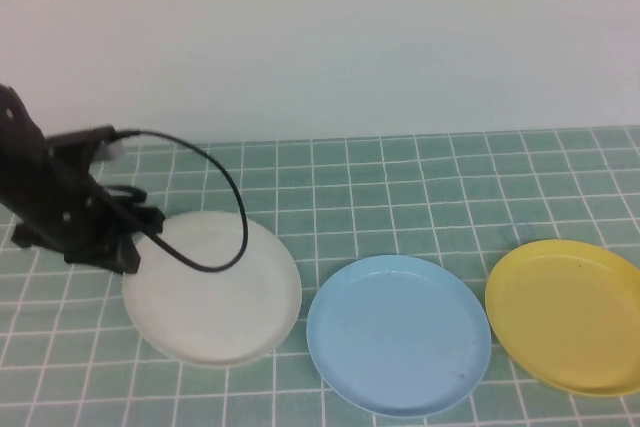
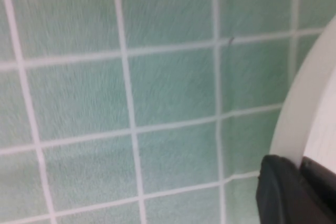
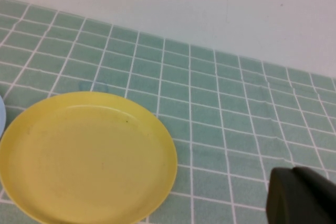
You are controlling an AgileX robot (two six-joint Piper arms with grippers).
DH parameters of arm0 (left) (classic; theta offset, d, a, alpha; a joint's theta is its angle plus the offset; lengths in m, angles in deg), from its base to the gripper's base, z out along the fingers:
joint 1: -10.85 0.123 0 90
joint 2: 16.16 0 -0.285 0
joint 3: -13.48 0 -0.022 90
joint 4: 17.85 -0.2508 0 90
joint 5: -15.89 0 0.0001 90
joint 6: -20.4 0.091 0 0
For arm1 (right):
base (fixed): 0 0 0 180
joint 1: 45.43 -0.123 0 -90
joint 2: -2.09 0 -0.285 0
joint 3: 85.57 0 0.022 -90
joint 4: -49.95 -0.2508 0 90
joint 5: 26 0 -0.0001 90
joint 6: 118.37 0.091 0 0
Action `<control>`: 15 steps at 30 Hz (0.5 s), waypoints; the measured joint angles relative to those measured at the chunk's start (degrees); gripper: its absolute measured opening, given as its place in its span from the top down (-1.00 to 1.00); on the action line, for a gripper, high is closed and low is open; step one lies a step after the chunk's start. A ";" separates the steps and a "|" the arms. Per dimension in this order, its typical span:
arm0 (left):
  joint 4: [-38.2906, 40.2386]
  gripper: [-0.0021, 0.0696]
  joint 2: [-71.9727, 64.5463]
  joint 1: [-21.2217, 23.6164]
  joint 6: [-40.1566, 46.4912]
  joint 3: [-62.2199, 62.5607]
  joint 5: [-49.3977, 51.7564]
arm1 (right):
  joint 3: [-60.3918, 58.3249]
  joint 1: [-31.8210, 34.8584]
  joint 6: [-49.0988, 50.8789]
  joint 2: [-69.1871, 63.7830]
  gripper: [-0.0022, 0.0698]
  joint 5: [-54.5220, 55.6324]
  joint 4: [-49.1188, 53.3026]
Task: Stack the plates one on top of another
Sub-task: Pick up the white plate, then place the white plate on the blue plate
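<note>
I see three plates separately in a row: the white plate (image 1: 215, 292) on the left, lifted off the desk, the light blue plate (image 1: 398, 335) in the middle, the yellow plate (image 1: 570, 315) on the right. None is stacked, so I judge the whole task remains. My left pincer (image 1: 120, 247) sits at the white plate's left rim; it has closed on the rim. My right pincer (image 3: 302, 198) waits beside the yellow plate; it is shut and empty.
</note>
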 joint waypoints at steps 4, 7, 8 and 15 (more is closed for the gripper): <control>1.06 0.94 2.19 0.00 0.07 2.24 0.65 | 0.00 0.00 0.00 0.00 0.95 0.00 0.00; 3.69 0.94 4.06 0.00 0.18 2.54 -0.09 | 0.00 0.00 0.00 0.00 0.95 0.00 0.00; 5.56 0.94 4.74 0.00 0.70 2.65 -0.09 | 0.00 0.00 0.00 0.00 0.95 0.00 0.00; 21.80 0.94 6.14 -1.33 11.60 2.65 4.92 | 0.00 0.00 0.00 0.00 0.95 0.00 0.00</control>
